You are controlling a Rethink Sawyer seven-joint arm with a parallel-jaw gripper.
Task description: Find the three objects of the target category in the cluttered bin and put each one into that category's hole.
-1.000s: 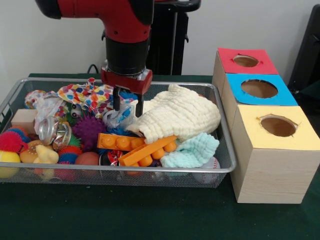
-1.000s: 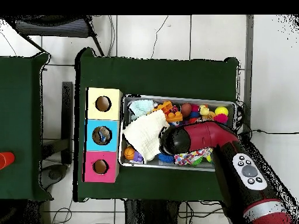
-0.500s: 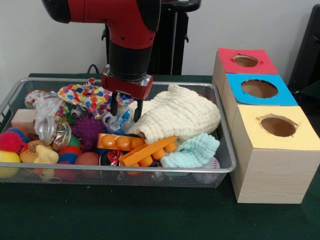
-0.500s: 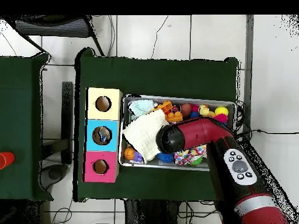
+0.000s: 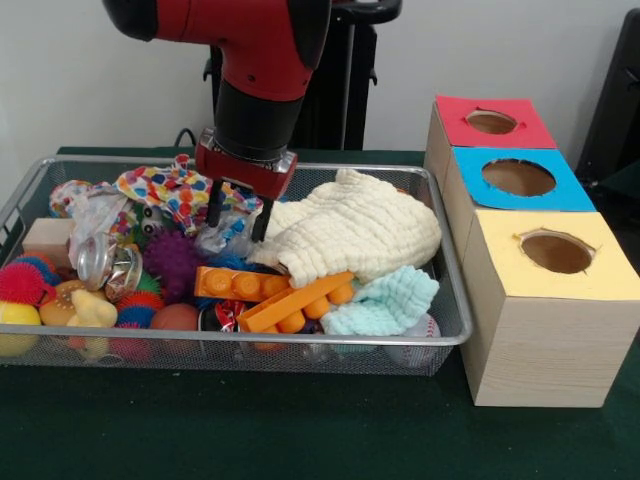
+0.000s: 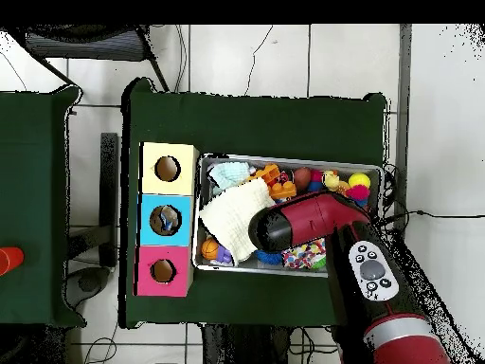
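- My claw (image 5: 238, 214) hangs over the middle of the wire bin (image 5: 455, 300), its two dark fingers spread apart and pinching nothing.
- The finger tips sit just above a crumpled clear wrapper (image 5: 228, 235), between the polka-dot cloth (image 5: 170, 190) and the big cream cloth (image 5: 360, 232).
- The bin stands on the green bench (image 5: 300, 430). Beside it is a row of three wooden boxes, each with a round hole on top: the red box (image 5: 480, 125), the blue box (image 5: 520, 180) and the yellow box (image 5: 555, 255).
- The task does not name the target category, so I cannot tell which three things I am after. The bin holds cloths, orange toy bricks (image 5: 270, 295), a purple spiky ball (image 5: 175, 262) and other small balls.
- The pale blue cloth (image 5: 385, 300) lies at the front of the bin, partly under the cream cloth.
- To do this step well, I judge I should come straight down, keeping the fingers wide until they straddle one item only. The cream cloth's edge is very close and could snag in the grasp.
- Loose cloth and thin wrapper may drag neighbours up with them, so a slow lift would be wise.
- Compared with a second ago, my arm has swung slightly toward the polka-dot cloth, and the claw now tilts a little instead of pointing straight down. The bin's contents look unchanged.
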